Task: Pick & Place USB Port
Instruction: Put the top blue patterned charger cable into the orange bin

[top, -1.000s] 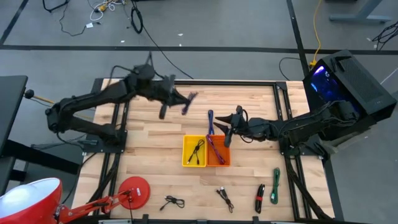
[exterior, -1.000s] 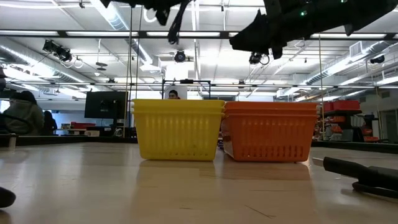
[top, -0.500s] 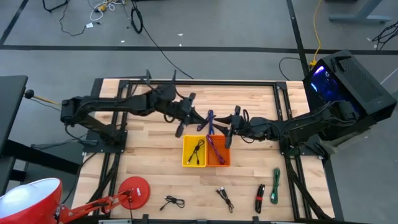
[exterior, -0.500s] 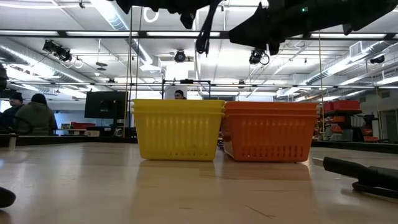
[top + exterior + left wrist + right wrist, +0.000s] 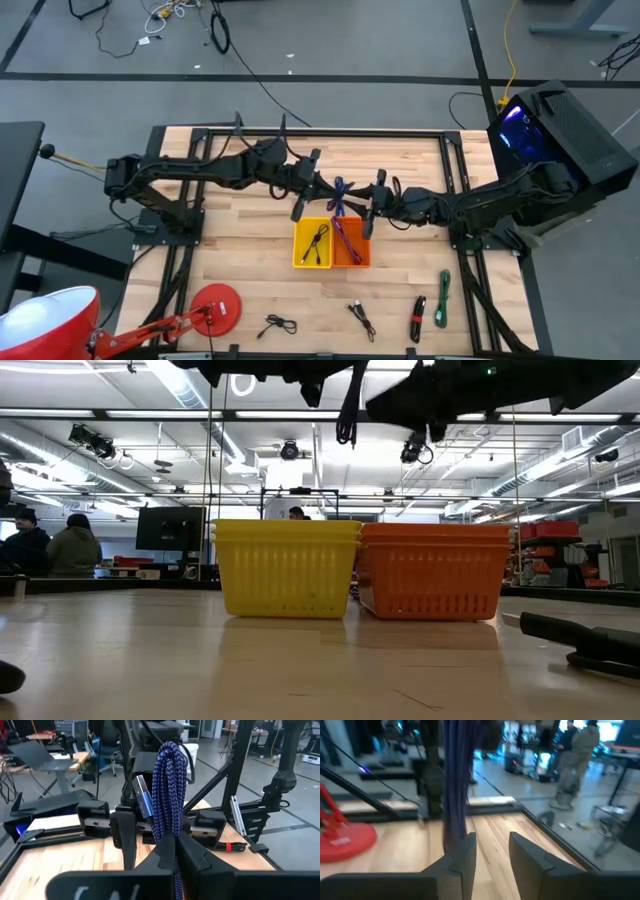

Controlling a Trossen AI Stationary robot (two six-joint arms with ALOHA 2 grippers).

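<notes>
A coiled blue braided USB cable [image 5: 167,780] with a silver plug [image 5: 140,790] is in my left gripper [image 5: 325,188], which is shut on it, high above the far rims of the yellow bin [image 5: 312,243] and the orange bin [image 5: 350,243]. In the low view the cable [image 5: 350,405] hangs well above both bins. My right gripper [image 5: 368,207] is open and hovers just right of the cable, facing it [image 5: 455,795]. Another purple cable [image 5: 345,235] lies in the orange bin. My left gripper pinches the coiled bundle between its two fingers at the bundle's lower part [image 5: 168,834]. The fingers reach in roughly level from the table's left. The rest of the coil and its plug stick out past the fingertips. The cable is lifted clear of the table and bins.
The two bins stand side by side at the table's middle. Several loose cables lie along the near edge: black ones [image 5: 277,325] [image 5: 362,318], a black-and-red one [image 5: 418,318], a green one [image 5: 443,298]. A red lamp base [image 5: 215,308] sits near left.
My left gripper has carried the blue cable from the far-left part of the table toward the right and near side, ending above the bins' far rims, close to my right gripper. It stayed shut on the cable.
</notes>
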